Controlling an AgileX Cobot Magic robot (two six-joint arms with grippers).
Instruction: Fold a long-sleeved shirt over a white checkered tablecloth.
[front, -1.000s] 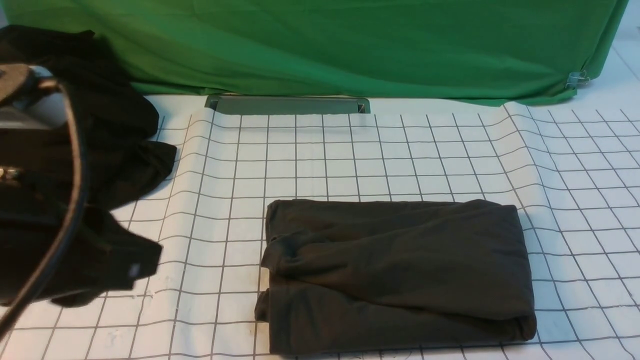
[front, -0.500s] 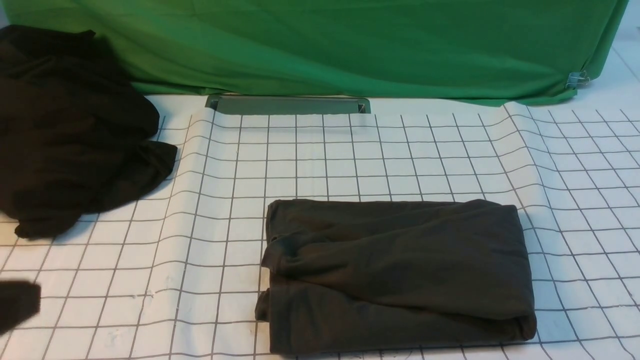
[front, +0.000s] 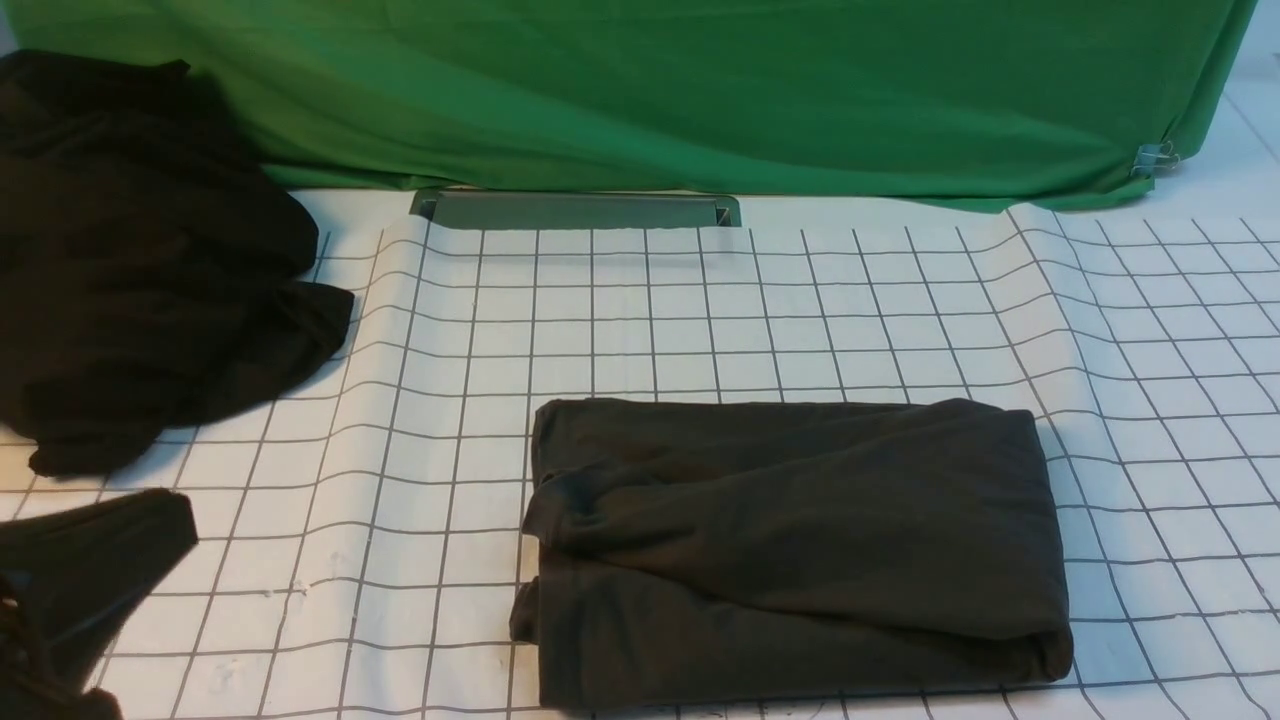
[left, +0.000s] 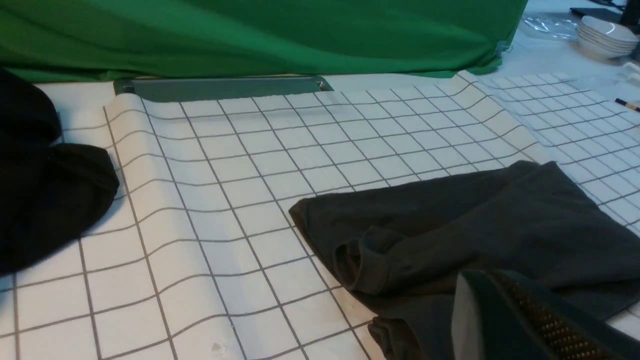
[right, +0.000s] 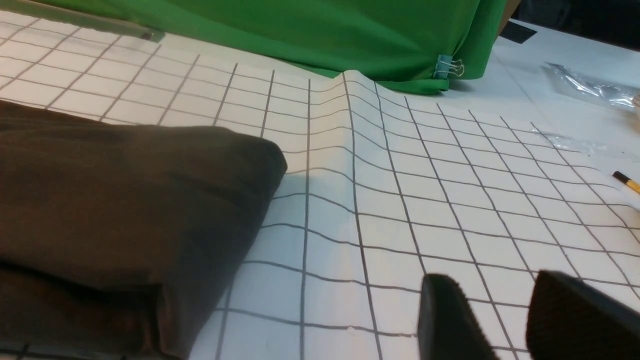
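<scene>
The long-sleeved shirt (front: 800, 540) lies folded into a dark charcoal rectangle on the white checkered tablecloth (front: 650, 300), near the front edge and slightly right of centre. No logo shows. My left gripper (front: 120, 545) is raised over the front left corner, well left of the shirt. In the left wrist view the left gripper (left: 492, 295) is shut with nothing in it, and the shirt (left: 475, 225) lies beyond its tip. My right gripper (right: 497, 300) is open over bare tablecloth (right: 400, 200), to the right of the shirt (right: 115, 200). It is out of the front view.
A shapeless black heap of cloth (front: 130, 260) lies at the far left. A green cloth (front: 640, 90) hangs along the back, held by a binder clip (front: 1155, 155), with a grey slot (front: 575, 210) below it. Stacked white bowls (left: 605, 35) and a pencil (right: 627, 182) lie off to the right.
My left arm has turned and now shows only at the front left corner instead of filling the left side, and its jaws have shut. The shirt has not moved.
</scene>
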